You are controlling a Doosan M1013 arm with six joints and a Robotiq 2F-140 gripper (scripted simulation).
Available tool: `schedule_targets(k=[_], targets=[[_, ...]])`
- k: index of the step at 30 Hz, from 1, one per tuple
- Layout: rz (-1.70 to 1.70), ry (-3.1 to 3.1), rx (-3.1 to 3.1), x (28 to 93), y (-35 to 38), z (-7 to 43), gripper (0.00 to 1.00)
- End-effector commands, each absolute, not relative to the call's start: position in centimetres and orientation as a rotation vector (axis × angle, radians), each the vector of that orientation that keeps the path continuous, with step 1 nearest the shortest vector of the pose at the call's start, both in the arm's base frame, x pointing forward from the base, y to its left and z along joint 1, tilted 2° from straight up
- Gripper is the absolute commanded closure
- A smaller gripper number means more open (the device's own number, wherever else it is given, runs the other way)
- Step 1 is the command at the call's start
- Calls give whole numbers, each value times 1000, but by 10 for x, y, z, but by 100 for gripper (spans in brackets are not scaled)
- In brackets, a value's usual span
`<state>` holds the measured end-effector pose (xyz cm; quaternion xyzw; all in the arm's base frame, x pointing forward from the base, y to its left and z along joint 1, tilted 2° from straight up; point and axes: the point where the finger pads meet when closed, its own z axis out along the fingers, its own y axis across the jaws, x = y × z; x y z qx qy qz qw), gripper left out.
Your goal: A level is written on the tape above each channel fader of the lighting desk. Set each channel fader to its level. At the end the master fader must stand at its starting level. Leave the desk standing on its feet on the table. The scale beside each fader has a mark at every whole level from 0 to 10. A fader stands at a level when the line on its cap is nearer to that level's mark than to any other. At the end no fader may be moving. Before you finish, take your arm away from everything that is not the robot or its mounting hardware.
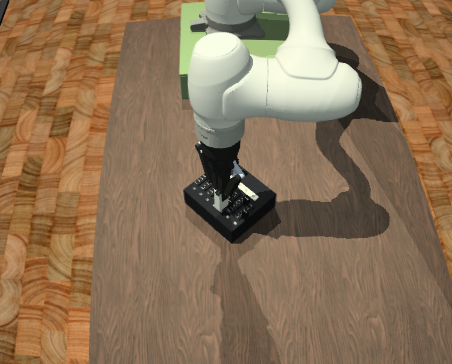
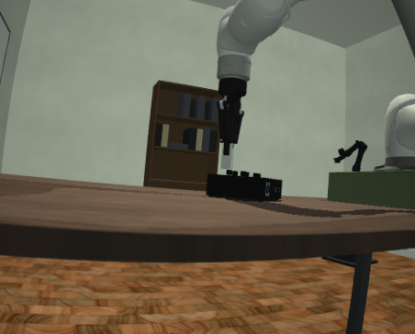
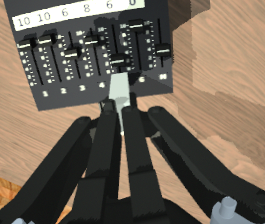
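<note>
The black lighting desk (image 1: 229,207) stands flat on the wooden table; it also shows in the side view (image 2: 243,187) and the wrist view (image 3: 92,37). A pale tape (image 3: 80,11) along its far edge reads 10, 10, 6, 8, 6, 0 above several channel faders. The untaped master fader (image 3: 162,51) is at the right, with its cap below mid-travel. My gripper (image 3: 121,85) is shut and holds nothing. Its pale fingertips point down just on the near side of the fifth channel's cap (image 3: 117,61). In the side view the fingertips (image 2: 227,161) hang slightly above the desk's left end.
The arm's green base block (image 1: 218,49) stands at the far end of the table. A bookshelf (image 2: 182,134) stands against the back wall, away from the table. The arm's shadow falls to the right of the desk.
</note>
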<state>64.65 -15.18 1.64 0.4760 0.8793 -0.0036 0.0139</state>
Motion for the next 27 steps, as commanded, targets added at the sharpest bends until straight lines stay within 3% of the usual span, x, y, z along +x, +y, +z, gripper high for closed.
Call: schedule_targets(k=[1, 27], targets=[[-11, 2738, 1482, 647, -152, 16, 100], [-11, 2738, 1482, 647, -152, 6, 100]])
